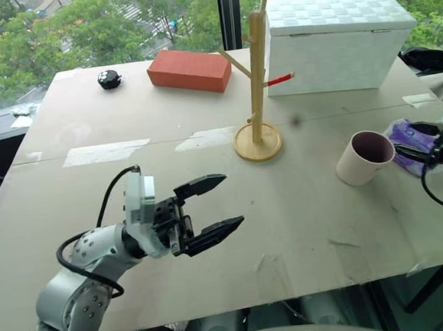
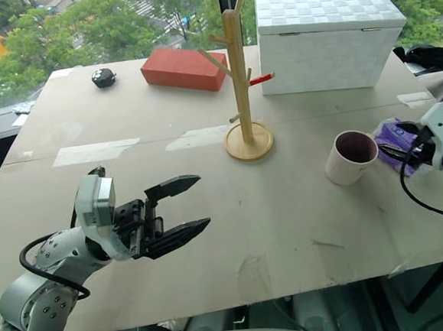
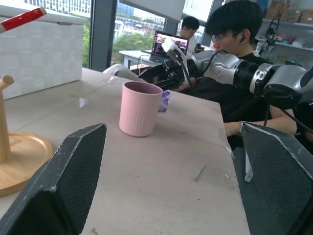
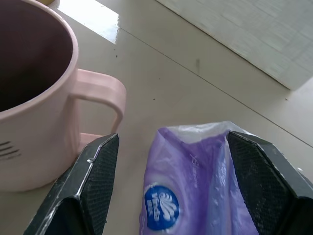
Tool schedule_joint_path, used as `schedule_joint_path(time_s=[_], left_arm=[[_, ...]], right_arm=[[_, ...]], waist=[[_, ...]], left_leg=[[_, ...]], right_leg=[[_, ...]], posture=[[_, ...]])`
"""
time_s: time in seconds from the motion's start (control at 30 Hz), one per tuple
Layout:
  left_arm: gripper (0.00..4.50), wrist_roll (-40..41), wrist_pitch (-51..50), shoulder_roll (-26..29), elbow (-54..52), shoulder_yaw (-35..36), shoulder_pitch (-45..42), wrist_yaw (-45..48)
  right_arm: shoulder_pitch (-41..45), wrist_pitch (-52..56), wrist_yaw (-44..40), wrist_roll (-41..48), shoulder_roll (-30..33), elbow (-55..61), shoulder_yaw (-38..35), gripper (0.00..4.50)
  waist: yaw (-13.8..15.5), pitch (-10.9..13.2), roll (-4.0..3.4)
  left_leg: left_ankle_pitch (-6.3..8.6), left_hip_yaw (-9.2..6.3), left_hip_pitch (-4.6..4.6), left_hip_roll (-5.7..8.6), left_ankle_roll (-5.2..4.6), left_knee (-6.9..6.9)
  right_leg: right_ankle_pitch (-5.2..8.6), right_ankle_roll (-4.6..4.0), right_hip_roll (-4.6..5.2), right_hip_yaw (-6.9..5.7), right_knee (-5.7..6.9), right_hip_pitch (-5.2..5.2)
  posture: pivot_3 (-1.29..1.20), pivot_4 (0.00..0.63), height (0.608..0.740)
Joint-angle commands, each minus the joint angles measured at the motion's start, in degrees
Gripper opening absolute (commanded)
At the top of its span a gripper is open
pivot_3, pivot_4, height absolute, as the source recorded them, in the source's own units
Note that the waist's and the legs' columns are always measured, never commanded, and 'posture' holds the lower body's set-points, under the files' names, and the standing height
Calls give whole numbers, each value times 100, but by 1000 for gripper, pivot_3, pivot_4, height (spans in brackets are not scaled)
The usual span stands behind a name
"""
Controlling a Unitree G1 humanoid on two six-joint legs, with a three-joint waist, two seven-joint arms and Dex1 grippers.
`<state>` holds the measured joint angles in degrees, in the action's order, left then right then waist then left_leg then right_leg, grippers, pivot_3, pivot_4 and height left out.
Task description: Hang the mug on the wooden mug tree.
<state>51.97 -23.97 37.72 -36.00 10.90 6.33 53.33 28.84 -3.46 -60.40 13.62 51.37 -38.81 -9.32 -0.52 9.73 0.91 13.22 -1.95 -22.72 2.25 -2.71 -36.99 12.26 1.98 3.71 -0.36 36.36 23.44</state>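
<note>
The mug (image 1: 364, 158) stands upright on the right side of the table, pale pink outside and dark inside, and its handle (image 4: 103, 93) points toward my right gripper. My right gripper (image 4: 171, 139) is open, tilted down toward the table, just to the right of the mug, with the handle close to one finger (image 4: 88, 186). The wooden mug tree (image 1: 257, 71) stands mid-table on its round base (image 1: 258, 143), with a red-tipped peg (image 1: 279, 79). My left gripper (image 1: 232, 201) hovers open and empty over the near left of the table, pointing toward the mug (image 3: 140, 108).
A purple-and-white plastic packet (image 4: 195, 181) lies under my right gripper, beside the mug. A white box (image 1: 338, 37), a red brick (image 1: 189, 70) and a small black object (image 1: 109, 79) sit along the far side. A person (image 3: 234, 34) sits beyond the table's right edge.
</note>
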Motion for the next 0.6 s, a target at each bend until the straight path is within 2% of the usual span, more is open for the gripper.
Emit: schedule_joint_path(time_s=[0.03,0.2,0.37,0.47,0.6], left_arm=[[4500,174,-18,34,-558,139,202,-161],[4500,220,-53,38,-792,210,399,-380],[4500,299,-53,73,-907,315,562,-502],[4500,324,-46,107,-956,401,679,-537],[4500,382,-43,141,-1018,461,744,-613]], right_arm=[[567,-439,-211,-227,-71,-687,133,3525],[1238,-578,-619,-381,-383,-1480,353,3525],[1512,-508,-1043,-488,-607,-1934,512,3525],[1655,-513,-1037,-505,-743,-2163,493,2704],[1727,-559,-995,-474,-847,-2321,396,764]], waist=[[-4,1,0],[-5,2,-1],[0,2,-2],[-7,2,-2],[-9,2,-2]], left_leg=[[1,0,-1,0,0,0],[2,1,-5,0,-1,1],[2,0,-5,0,-1,1],[2,1,-5,0,-1,1],[2,1,-5,0,-1,1]], right_leg=[[0,0,0,2,-4,0],[-2,-2,3,5,-14,0],[-3,-4,4,4,-14,-1],[-3,-4,5,5,-14,0],[-3,-5,5,5,-14,0]], posture=[[0,150,740],[0,150,740],[0,150,740],[0,150,740],[0,150,740]])
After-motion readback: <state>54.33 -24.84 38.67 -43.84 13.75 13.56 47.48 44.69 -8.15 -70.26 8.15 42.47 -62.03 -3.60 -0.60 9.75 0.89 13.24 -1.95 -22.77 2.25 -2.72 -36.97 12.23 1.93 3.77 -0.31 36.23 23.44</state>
